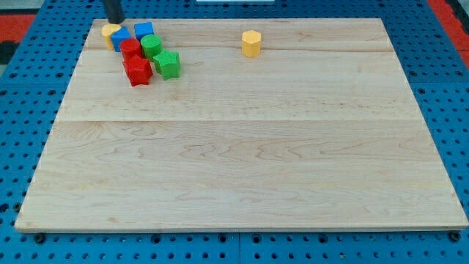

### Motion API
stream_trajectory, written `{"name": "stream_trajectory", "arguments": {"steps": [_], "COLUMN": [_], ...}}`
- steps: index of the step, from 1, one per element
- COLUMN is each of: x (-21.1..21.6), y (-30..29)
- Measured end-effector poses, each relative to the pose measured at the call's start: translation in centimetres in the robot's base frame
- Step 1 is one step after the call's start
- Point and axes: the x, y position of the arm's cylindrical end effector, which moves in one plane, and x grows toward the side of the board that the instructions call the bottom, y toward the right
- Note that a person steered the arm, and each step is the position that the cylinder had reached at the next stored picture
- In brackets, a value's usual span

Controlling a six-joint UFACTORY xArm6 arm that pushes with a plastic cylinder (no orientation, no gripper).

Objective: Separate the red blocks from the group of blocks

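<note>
1. Counted: two red blocks, two green, two blue, two yellow, eight in all.
2. The wooden board (242, 147) carries them all; no container is in view. It lies on a blue perforated table (22, 81).
3. Seven crowd the board's top-left corner. The upper red block (130, 50) touches the lower red block (138, 71), with a green cylinder-like block (151, 46) and a green star-like block (167, 64) on their right.
4. A blue block (120, 38) and another blue block (143, 31) sit above, and a yellow block (110, 32) leftmost.
5. A yellow hexagonal block (251, 43) stands well apart towards the view's right.
6. My tip (115, 21), a bare rod without jaws, stands just above the yellow and blue blocks, the reds below it.
</note>
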Motion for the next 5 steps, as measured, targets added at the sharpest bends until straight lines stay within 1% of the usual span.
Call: {"name": "stream_trajectory", "arguments": {"steps": [1, 2, 4, 5], "x": [2.4, 3.4, 7.7, 8.3], "y": [1.2, 3.3, 3.2, 2.6]}}
